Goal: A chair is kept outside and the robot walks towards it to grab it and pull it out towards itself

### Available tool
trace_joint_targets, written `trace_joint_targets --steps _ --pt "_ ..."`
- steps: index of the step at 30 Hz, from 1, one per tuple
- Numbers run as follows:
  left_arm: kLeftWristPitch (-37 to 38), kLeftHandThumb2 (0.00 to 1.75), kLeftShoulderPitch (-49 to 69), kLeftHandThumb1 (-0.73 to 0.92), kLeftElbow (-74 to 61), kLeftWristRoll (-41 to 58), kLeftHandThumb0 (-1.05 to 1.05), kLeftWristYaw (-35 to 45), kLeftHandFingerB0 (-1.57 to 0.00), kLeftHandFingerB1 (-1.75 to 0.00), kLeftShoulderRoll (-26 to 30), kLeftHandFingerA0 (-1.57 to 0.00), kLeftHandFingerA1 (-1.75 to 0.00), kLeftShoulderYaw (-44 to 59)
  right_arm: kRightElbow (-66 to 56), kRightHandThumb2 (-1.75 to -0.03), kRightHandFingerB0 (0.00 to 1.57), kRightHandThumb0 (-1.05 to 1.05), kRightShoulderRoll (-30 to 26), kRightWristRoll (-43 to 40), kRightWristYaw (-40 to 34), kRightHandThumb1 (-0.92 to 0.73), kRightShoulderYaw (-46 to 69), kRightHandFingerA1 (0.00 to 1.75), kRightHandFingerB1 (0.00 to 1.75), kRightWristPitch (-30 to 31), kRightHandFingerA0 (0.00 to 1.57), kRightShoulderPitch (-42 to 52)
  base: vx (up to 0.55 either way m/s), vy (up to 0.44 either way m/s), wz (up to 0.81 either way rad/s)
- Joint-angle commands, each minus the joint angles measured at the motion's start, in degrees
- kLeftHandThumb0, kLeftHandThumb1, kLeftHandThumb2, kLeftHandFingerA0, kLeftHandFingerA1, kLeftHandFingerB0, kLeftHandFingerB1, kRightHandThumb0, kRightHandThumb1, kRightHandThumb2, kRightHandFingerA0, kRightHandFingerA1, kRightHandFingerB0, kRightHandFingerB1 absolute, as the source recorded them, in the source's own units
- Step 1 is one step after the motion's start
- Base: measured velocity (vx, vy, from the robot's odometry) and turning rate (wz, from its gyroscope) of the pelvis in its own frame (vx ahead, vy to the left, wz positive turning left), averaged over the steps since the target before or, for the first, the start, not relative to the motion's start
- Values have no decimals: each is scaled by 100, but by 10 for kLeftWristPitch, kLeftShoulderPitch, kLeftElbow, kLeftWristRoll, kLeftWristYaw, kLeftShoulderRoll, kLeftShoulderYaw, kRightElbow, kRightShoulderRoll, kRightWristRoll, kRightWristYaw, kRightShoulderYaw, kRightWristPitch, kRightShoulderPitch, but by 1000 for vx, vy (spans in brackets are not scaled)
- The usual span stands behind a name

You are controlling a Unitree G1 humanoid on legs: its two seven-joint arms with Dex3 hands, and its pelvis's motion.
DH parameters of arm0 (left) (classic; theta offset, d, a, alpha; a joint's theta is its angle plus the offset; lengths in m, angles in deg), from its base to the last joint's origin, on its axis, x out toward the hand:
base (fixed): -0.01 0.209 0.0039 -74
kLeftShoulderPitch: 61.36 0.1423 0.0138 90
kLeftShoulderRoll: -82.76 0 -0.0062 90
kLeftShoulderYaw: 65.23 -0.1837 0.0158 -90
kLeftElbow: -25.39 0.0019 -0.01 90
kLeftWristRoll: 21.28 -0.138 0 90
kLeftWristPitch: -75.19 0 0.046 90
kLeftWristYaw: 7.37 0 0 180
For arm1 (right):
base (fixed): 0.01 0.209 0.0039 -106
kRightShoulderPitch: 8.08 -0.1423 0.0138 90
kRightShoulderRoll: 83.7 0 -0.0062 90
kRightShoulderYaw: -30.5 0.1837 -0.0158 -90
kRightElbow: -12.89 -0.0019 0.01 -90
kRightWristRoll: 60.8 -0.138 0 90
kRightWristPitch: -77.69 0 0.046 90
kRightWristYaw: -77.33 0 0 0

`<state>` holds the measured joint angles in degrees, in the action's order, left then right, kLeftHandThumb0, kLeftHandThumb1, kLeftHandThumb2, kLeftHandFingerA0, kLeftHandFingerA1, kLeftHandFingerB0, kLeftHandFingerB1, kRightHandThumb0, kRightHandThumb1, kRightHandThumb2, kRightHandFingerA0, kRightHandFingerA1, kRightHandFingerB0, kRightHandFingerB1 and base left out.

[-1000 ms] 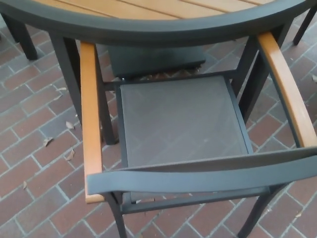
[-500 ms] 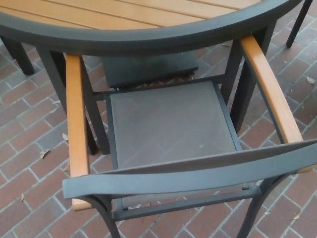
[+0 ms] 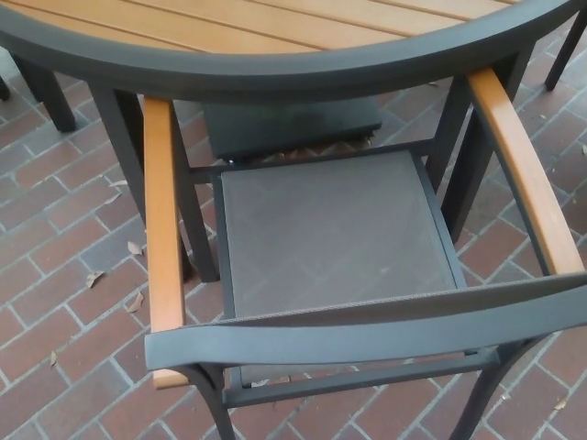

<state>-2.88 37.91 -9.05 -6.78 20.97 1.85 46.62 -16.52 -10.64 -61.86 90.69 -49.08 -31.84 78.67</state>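
One chair [image 3: 335,229] stands right below the camera, pushed in against a round table [image 3: 275,55] so that the front of its seat sits under the table's edge. The chair has a dark metal frame, a grey mesh seat [image 3: 335,229] through which the brick pattern shows faintly, and two wooden armrests: one on the left [image 3: 161,220], running from under the table rim down to the backrest, and one on the right [image 3: 525,170], doing the same on the other side. The curved dark backrest [image 3: 367,332] crosses the lower part of the view from left to right, nearest the camera, tilted a little so its right end is higher.

The table has a top of light wooden slats inside a dark rim, and it fills the upper edge of the view. Under it, a flat dark base plate [image 3: 289,126] lies on the ground just beyond the chair's seat. Two dark table legs show at the upper left [image 3: 44,92], and another dark leg [image 3: 567,50] shows at the upper right corner.

The floor [image 3: 64,275] is red-brown brick laid in staggered parallel rows, with a few dry leaves [image 3: 134,301] scattered to the left of the chair, about five that I can count.

Neither of the robot's hands appears anywhere here, so nothing can be said of their fingers, and nothing is touching the chair.
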Motion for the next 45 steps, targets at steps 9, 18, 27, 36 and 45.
trace_joint_targets --steps 9,18,27,36,45 --pt "63 75 -15 36 -34 -33 -49 -8 -14 -50 32 -18 -61 -25 -2 -57 0 -89 -50 41 55 -49 -59 0 0 -14 0 -47 0 0 0" --pt "7 53 -65 38 -137 -94 -71 -44 -21 -36 30 -23 -50 -98 0 -88 0 -88 -51 107 40 -53 -127 0 1 -3 0 -135 0 0 0" --pt "17 52 -104 34 -173 -109 -68 -54 -22 -43 9 -22 -63 -139 -12 -88 0 -90 -44 146 30 -57 -179 2 0 -8 0 -180 0 0 0" --pt "-10 51 -177 31 -218 -165 -62 -47 -21 -43 10 -20 -60 -219 -23 -84 0 -86 -33 165 17 -54 -203 1 0 1 0 -221 0 0 0" --pt "-6 52 -194 33 -246 -186 -65 -58 -14 -46 -12 -15 -61 -260 -32 -81 0 -79 -4 181 2 -49 -225 0 0 2 0 -224 0 0 0"
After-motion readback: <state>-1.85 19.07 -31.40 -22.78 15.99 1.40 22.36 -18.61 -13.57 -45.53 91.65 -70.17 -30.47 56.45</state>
